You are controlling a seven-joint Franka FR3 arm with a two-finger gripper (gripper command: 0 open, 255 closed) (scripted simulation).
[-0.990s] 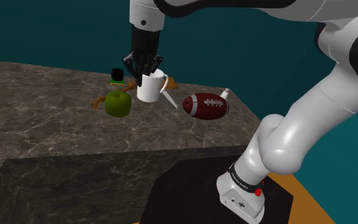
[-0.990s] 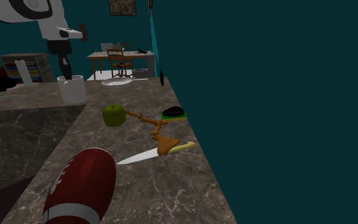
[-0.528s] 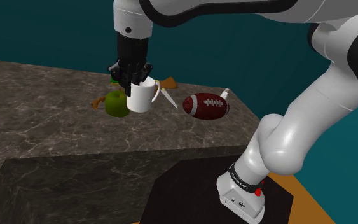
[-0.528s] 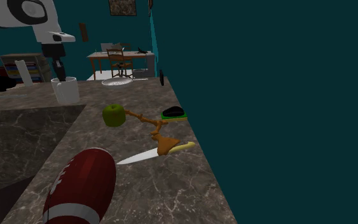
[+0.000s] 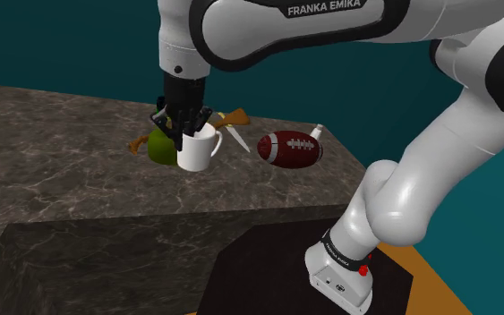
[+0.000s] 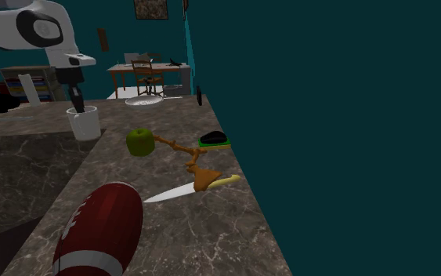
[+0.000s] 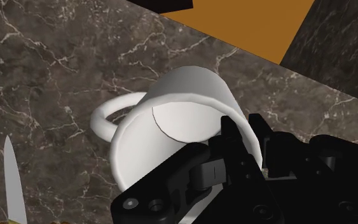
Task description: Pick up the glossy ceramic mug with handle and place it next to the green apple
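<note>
Gripper (image 5: 191, 132) clamped on the rim of the white mug (image 5: 196, 155), one finger inside; the green apple (image 5: 159, 149) lies just beside it, toward the shoulder view's left.

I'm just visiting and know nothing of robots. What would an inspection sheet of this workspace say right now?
Surface: dark marbled counter.
Job's things: white mug upright, near the green apple, not touching it.
Clutter: football, knife, orange-brown twig shape, black mouse.
Grippers: black gripper shut on the mug's rim.
Cables: nothing seen.
Surroundings: teal walls, a desk beyond the counter.
</note>
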